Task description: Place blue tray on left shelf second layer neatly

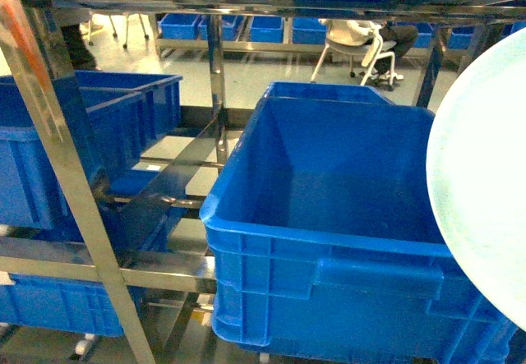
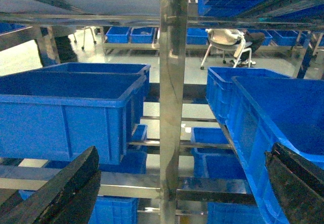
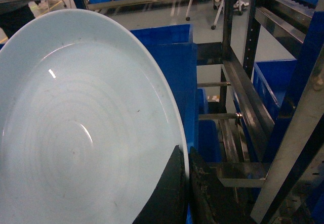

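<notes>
The blue tray is a pale sky-blue round dish held tilted on edge, filling the left of the right wrist view. My right gripper is shut on its rim, one finger on each face. In the head view the tray covers the right edge, above a big royal-blue crate. The left shelf is a shiny steel rack of posts and rails; its tier at this height holds blue crates. My left gripper is open, with its dark fingers wide apart either side of a steel post and nothing between them.
A large royal-blue crate sits on the rack in the middle, close beside the tray. More crates stand on the tier to the left and below. A slanting steel post crosses the near left. A white chair stands behind.
</notes>
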{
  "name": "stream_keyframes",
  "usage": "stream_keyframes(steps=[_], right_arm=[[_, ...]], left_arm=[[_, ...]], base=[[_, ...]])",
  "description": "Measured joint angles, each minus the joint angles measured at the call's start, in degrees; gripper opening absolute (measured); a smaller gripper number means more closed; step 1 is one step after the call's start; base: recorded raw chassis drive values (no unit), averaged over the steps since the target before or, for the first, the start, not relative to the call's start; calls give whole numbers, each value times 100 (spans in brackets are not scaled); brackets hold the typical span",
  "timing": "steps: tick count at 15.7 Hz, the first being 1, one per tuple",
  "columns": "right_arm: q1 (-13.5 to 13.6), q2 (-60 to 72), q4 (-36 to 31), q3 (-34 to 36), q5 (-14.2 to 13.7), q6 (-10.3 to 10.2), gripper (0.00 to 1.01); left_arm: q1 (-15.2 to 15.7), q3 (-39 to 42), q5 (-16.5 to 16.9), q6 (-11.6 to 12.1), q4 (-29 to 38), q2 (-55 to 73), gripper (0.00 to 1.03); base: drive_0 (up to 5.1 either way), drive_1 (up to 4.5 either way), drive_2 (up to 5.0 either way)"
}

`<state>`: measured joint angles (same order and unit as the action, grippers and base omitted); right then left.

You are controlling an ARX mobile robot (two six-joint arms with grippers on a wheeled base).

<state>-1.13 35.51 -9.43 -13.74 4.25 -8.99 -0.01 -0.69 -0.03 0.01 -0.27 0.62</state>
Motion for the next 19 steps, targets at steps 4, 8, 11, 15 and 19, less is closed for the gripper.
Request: stream_keyframes(steps=[4,8,11,15,19], right_arm=[[0,0,0,0,0,0,2],[245,1152,332,-503,857,-933,2],[533,2555,-184,-1102,1082,-1720,2],[710,4247,-192,-1961,1185,-1971,2],[697,5278,-680,-2323,1047,-2264,2]], left_arm=[[0,0,0,0,0,0,98],[0,0,0,2,7,0,98],[0,0,0,0,2,0,98],[0,0,-4,0,2,0,98],[0,0,0,0,2,0,98]], base=[[-160,-160,-160],[-160,-160,-160],[-160,-160,-160],[-160,-160,-160],[-160,-160,-160]])
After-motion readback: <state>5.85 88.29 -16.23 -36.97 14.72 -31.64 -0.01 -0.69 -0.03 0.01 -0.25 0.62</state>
